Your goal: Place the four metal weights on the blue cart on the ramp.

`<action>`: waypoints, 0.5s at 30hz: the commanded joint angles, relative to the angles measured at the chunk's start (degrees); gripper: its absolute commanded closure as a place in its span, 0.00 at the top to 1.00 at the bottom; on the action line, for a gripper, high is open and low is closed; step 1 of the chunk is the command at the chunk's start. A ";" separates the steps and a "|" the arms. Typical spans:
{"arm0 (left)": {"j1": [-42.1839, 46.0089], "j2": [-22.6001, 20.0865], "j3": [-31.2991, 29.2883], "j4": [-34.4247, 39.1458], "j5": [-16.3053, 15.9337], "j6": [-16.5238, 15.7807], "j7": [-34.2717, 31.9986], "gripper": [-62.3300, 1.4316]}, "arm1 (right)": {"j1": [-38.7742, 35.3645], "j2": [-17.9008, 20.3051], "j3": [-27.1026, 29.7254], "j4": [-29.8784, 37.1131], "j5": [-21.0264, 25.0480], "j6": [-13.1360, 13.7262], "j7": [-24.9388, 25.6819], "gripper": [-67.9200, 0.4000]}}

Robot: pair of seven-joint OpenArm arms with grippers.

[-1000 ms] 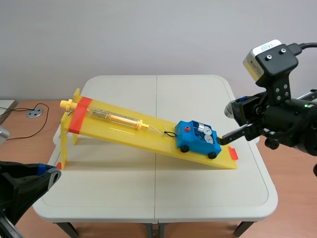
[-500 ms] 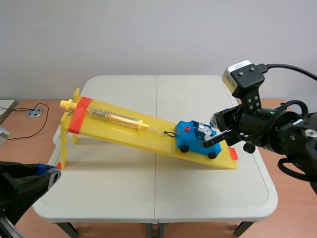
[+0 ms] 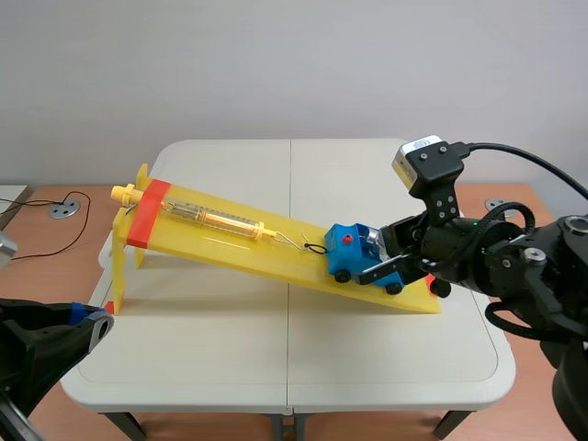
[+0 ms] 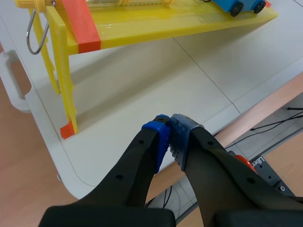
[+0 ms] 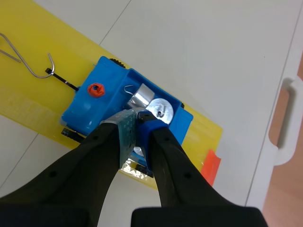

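Note:
The blue cart (image 3: pixel 354 254) stands near the low end of the yellow ramp (image 3: pixel 230 241). In the right wrist view the cart (image 5: pixel 90 106) carries metal weights in its bed: an upright one (image 5: pixel 160 109), a tilted one with a wire hook (image 5: pixel 139 97), and a third (image 5: pixel 137 152) partly hidden under my fingers. My right gripper (image 5: pixel 137 116) is shut on nothing, its tips just above the bed, over the weights. My left gripper (image 4: pixel 169 137) is shut and holds nothing, low over the table's near left corner, far from the cart.
A yellow spring scale (image 3: pixel 216 219) lies along the ramp, joined to the cart by a wire hook (image 5: pixel 19 59). The ramp's high end stands on yellow legs (image 4: pixel 64 90). Orange tape (image 5: pixel 210 165) marks the low end. A cable and round metal disc (image 3: pixel 62 209) lie on a wooden desk top at left.
My right arm has swung left and down from beside the ramp's low end until its gripper is just above the cart. The left arm has kept still.

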 commanded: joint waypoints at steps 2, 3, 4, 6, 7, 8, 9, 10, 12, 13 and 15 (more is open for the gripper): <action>-0.79 1.22 -0.90 4.37 -4.42 -2.54 -5.51 0.07 | 7.10 -0.55 -0.72 3.34 1.70 -2.62 7.13 0.02; -0.79 1.22 -0.90 4.37 -4.42 -2.54 -5.51 0.07 | 7.13 -0.74 -0.72 3.10 1.64 -2.64 7.21 0.02; -0.79 1.22 -0.90 4.37 -4.42 -2.54 -5.51 0.07 | 7.23 -0.81 -0.72 2.93 1.66 -2.64 7.41 0.02; -0.79 1.22 -0.90 4.37 -4.42 -2.54 -5.51 0.07 | 7.26 -0.83 -0.76 2.75 1.55 -2.82 7.69 0.02; -0.79 1.22 -0.90 4.37 -4.42 -2.54 -5.51 0.07 | 7.26 -0.81 -0.76 2.75 1.14 -2.84 8.00 0.02; -0.79 1.22 -0.90 4.37 -4.42 -2.54 -5.51 0.07 | 7.26 -0.79 -0.76 2.75 0.46 -3.08 8.26 0.02; -0.79 1.22 -0.90 4.37 -4.42 -2.54 -5.51 0.07 | 7.26 -0.79 -0.76 2.75 0.35 -3.39 8.37 0.02; -0.79 1.22 -0.90 4.37 -4.42 -2.54 -5.51 0.07 | 7.26 -0.79 -0.76 2.75 0.37 -3.72 8.39 0.02; -0.79 1.22 -0.90 4.37 -4.42 -2.54 -5.51 0.07 | 7.26 -0.81 -0.76 2.75 0.37 -3.89 8.63 0.02; -0.79 1.22 -0.90 4.37 -4.42 -2.54 -5.51 0.07 | 7.26 -0.81 -0.76 2.75 0.37 -3.89 8.83 0.02; -0.79 1.22 -0.90 4.37 -4.42 -2.54 -5.51 0.07 | 7.26 -0.81 -0.76 2.75 0.39 -3.89 9.25 0.08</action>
